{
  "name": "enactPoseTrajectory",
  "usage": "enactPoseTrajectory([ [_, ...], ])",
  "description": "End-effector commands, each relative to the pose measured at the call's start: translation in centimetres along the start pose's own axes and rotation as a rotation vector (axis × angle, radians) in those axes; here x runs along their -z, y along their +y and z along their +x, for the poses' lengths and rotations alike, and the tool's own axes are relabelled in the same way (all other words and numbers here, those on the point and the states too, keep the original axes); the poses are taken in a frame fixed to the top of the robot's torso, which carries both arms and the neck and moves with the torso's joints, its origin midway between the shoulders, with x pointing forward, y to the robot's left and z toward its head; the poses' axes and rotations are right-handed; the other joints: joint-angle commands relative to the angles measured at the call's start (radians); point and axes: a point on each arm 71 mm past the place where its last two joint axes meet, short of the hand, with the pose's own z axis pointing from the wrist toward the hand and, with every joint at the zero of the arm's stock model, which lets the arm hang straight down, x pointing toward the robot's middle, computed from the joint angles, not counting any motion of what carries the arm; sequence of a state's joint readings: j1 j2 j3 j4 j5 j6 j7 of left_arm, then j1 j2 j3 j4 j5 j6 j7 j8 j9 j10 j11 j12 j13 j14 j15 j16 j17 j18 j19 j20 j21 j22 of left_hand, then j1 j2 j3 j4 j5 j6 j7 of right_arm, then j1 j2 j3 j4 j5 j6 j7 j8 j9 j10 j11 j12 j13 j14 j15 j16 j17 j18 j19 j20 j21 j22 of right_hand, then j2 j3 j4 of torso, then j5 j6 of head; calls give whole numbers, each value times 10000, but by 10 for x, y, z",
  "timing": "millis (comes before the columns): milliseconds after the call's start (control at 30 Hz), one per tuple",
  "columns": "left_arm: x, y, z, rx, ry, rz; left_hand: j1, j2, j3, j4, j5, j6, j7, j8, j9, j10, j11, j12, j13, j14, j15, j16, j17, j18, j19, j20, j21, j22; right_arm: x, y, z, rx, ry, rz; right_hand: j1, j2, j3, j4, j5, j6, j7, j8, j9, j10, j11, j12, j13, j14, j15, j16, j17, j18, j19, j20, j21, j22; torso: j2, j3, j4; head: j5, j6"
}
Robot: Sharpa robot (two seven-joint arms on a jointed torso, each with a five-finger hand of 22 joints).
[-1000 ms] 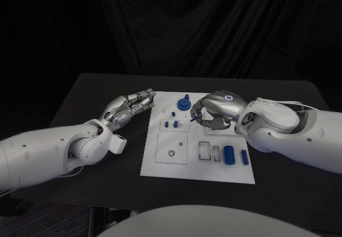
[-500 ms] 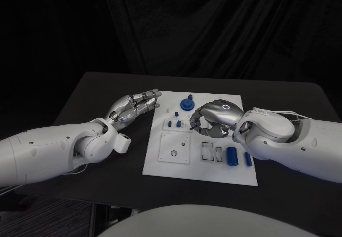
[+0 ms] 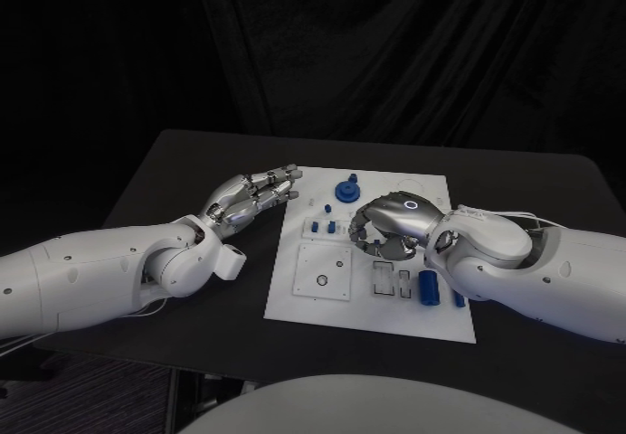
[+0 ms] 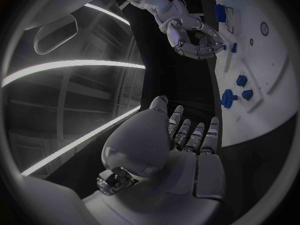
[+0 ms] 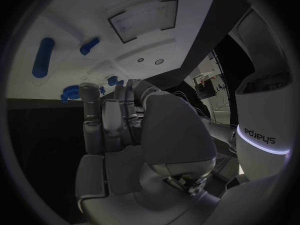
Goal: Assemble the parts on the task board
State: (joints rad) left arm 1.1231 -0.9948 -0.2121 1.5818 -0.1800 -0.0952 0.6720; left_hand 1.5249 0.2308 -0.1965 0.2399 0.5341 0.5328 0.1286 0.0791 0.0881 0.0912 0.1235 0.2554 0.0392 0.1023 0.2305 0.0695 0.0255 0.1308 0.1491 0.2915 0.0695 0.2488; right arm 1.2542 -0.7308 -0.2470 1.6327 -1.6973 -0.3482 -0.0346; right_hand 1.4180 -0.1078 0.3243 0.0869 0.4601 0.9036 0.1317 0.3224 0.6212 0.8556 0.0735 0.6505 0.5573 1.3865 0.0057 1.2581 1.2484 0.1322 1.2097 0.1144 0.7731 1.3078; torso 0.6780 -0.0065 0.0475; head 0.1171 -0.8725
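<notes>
White board, blue parts, black table

We see a white task board [image 3: 372, 312], blue parts [image 3: 430, 286], silver hands [image 3: 257, 195] and a black table [image 3: 183, 163].

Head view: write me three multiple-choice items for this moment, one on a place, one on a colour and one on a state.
1. Where is the right silver hand?
A. Above the flat white task board
B. Beyond the board's left edge
C. Beyond the board's far edge

2. What colour is the long cylinder part lying at the board's near right?
A. Red
B. Yellow
C. Blue

3. What is the state of the left silver hand?
A. Gripping the cylinder
B. Fingers apart, holding nothing
C. Pressed flat on the board's middle

Key: 1 A, the hand covers the board's middle. 2 C, it is plainly blue against the white. 3 B, its fingers are spread beside the board's left edge.
</notes>
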Motion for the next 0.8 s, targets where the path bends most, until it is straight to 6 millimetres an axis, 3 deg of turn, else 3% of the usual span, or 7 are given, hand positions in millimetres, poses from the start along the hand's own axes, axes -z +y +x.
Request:
enactPoseTrajectory([
  [33, 0, 0, 2, 183, 130, 127, 69, 21, 70, 14, 75, 67, 22, 36, 9, 15, 43, 56, 13, 73, -18, 44, 13, -92, 69, 31, 59, 5, -1, -2, 6, 58, 340, 188, 74, -26, 2, 51, 43, 65, 13, -53, -12, -88, 16, 61, 16, -65, 17, 56, 45, 86, -49, -11, 23, 738, 6, 1, -9, 10, -1],
  [200, 1, 2, 2, 195, 117, 76, 69, 21, 70, 14, 75, 67, 22, 36, 9, 15, 43, 56, 13, 73, -18, 44, 13, -92, 69, 31, 59, 5, 2, -5, 7, 42, 337, 390, 53, -46, -5, 86, 82, -48, 46, -189, -83, -136, 35, 136, 93, -52, 21, 107, 68, 82, -15, -3, 46, 753, 5, 6, -1, 4, -1],
  [300, 2, 2, 1, 199, 100, 52, 76, 19, 78, 18, 102, 68, 25, 38, 9, 10, 49, 54, 11, 76, -13, 50, 14, -101, 81, 32, 62, 10, 6, -9, 6, 33, 282, 628, 66, -100, 74, 124, 83, -391, 135, -618, -352, -294, 94, 152, 153, -114, 64, 82, 17, 105, -87, 24, -137, 720, 3, 3, -5, 42, -1],
  [500, 4, 3, 0, 195, 66, 23, 107, 7, 100, 8, 153, 84, 31, 47, 11, 21, 62, 91, 14, 85, -9, 63, 15, -120, 106, 32, 70, 17, 17, -22, -1, 165, 407, 1309, 131, -184, 282, 218, -533, -551, 264, -1269, -867, -669, 245, -434, -207, -112, 201, 173, 33, 103, -53, 116, -162, 726, 3, 2, 3, 25, -1],
  [567, 4, 3, 0, 190, 56, 12, 107, 7, 100, 8, 153, 84, 31, 47, 11, 21, 62, 91, 14, 85, -9, 63, 15, -120, 106, 32, 70, 17, 20, -27, -4, 299, 502, 1532, 213, -219, 463, 264, -872, -837, 363, -1735, -1263, -677, 329, -999, -661, 73, 278, 380, 180, 51, 229, 161, 249, 817, 5, 4, 8, 6, -1],
  [600, 4, 3, 0, 189, 54, 9, 107, 7, 100, 8, 153, 84, 31, 47, 11, 21, 62, 91, 14, 85, -9, 63, 15, -120, 106, 32, 70, 17, 21, -28, -5, 347, 534, 1612, 337, -245, 558, 201, -824, -926, 357, -1877, -1395, -686, 361, -1194, -818, 112, 266, 428, 216, 33, 289, 176, 344, 839, 4, 6, 2, 3, -1],
  [800, 3, 4, 0, 194, 69, -3, 131, 9, 121, 1, 178, 96, 41, 54, 13, 30, 79, 112, 16, 91, -6, 73, 17, -137, 124, 35, 75, 18, 22, -35, -8, 546, 697, 1935, 7, -363, 408, 552, -1515, -655, 304, -2215, -1938, -366, 411, -1943, -1544, 368, 309, 721, 427, -46, 640, 245, 842, 929, 3, 8, -6, -38, -1],
])
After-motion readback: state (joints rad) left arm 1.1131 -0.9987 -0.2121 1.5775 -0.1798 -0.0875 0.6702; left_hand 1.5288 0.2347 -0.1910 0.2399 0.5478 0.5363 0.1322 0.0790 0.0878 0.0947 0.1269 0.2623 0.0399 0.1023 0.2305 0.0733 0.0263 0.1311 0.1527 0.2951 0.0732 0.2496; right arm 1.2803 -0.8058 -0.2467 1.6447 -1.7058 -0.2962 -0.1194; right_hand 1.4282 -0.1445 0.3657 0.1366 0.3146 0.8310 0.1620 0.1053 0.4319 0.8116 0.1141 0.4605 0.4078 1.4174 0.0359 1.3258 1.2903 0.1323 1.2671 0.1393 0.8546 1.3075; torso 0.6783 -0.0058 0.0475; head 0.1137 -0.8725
